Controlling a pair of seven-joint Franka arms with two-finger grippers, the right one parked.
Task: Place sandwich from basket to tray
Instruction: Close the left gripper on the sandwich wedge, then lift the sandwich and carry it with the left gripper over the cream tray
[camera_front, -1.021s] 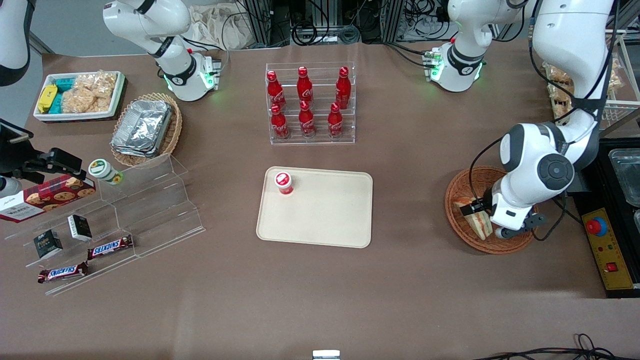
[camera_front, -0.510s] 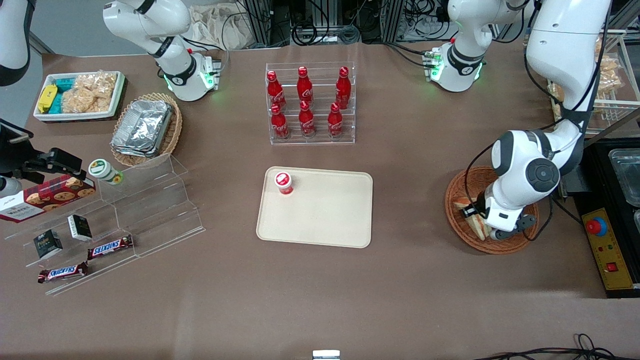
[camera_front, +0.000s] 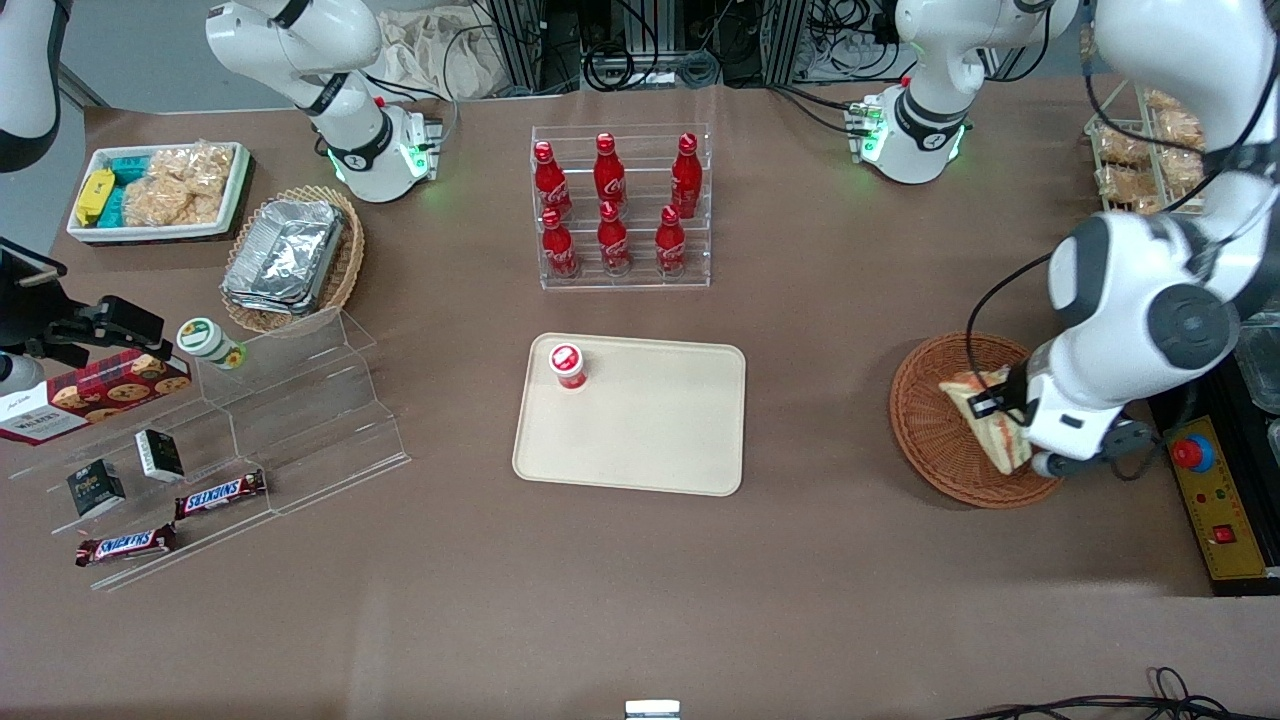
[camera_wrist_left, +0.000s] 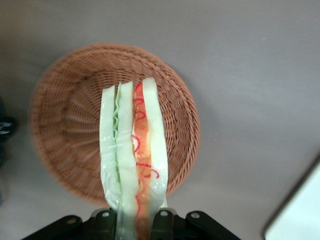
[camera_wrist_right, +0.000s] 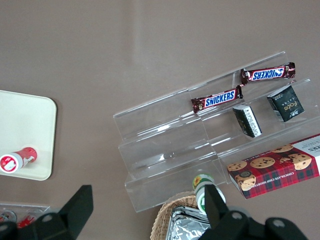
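Note:
The sandwich (camera_front: 985, 415) is a pale wedge with an orange-red and green filling stripe, held above the reddish-brown wicker basket (camera_front: 925, 440) toward the working arm's end of the table. My left gripper (camera_front: 1000, 418) is shut on the sandwich. In the left wrist view the sandwich (camera_wrist_left: 134, 150) hangs clear of the basket (camera_wrist_left: 65, 125), which is empty, with my gripper (camera_wrist_left: 134, 222) clamped on its end. The cream-beige tray (camera_front: 650, 440) lies at the table's middle, and its corner shows in the left wrist view (camera_wrist_left: 300, 210).
A small red-capped bottle (camera_front: 567, 365) stands on the tray's corner. A clear rack of red cola bottles (camera_front: 620, 210) stands farther from the front camera than the tray. A control box with a red button (camera_front: 1195, 455) sits beside the basket.
My gripper has lifted the sandwich out of the basket and swung a little toward the table's end; the sandwich now hangs above the basket.

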